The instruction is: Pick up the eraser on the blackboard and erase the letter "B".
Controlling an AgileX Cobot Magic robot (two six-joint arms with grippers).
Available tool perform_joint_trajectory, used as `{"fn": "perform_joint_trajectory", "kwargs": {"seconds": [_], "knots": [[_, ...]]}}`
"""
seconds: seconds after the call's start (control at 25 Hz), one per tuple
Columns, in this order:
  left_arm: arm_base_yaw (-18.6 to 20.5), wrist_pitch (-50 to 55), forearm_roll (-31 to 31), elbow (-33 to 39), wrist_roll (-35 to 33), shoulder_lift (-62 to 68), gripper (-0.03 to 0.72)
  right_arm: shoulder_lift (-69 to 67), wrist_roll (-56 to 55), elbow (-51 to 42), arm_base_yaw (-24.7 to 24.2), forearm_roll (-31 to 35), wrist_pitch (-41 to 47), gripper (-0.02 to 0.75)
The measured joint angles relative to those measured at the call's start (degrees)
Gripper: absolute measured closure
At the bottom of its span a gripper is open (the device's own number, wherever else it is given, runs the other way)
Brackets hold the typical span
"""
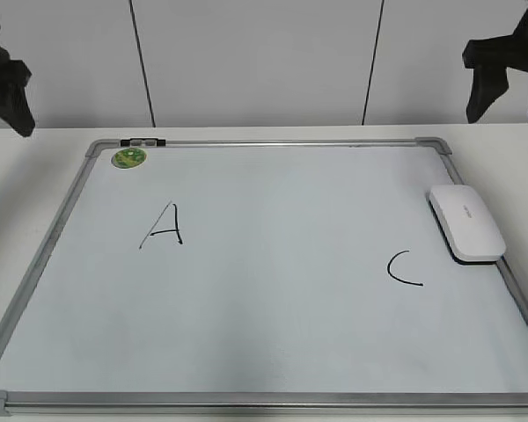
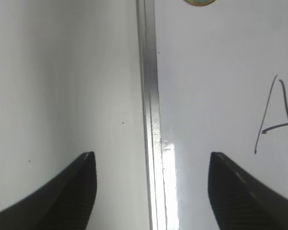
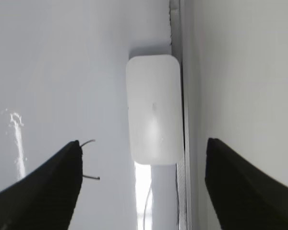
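The blackboard (image 1: 246, 334) is a white dry-erase board with a silver frame, lying flat on the table. A black "A" (image 1: 165, 226) is on its left and a black "C" (image 1: 403, 268) on its right. No letter "B" shows in any view. The white eraser (image 1: 465, 222) lies on the board against the right frame; in the right wrist view it (image 3: 153, 108) lies ahead of the jaws. My right gripper (image 3: 144, 141) (image 1: 509, 110) is open and empty, raised above the eraser. My left gripper (image 2: 151, 158) is open and empty, raised over the board's left frame (image 2: 151, 120).
A round green sticker (image 1: 128, 158) sits at the board's far left corner, next to a small clip (image 1: 143, 141) on the frame. The white table (image 1: 26, 167) surrounds the board. A white panelled wall stands behind.
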State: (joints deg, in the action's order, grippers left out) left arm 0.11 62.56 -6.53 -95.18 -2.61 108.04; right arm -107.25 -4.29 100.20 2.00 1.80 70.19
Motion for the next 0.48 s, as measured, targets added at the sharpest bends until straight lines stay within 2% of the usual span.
{"fn": "perform_joint_trajectory", "kwargs": {"seconds": [0.12,0.24,0.48], "knots": [[-1.25,-0.52,1.02,1.11,0.74,-4.00,0.156,6.12,-1.86,-6.92,3.09,-2.57,-0.83,0.148],[-2.29,-2.63,1.51,5.49,0.96,-8.73,0.156,12.88,-5.37,-16.06,5.97,-6.59,-5.60,0.149],[-3.75,-10.93,2.42,21.99,1.09,-21.36,0.156,25.10,-9.44,-32.37,7.68,-7.95,-16.75,0.150]]}}
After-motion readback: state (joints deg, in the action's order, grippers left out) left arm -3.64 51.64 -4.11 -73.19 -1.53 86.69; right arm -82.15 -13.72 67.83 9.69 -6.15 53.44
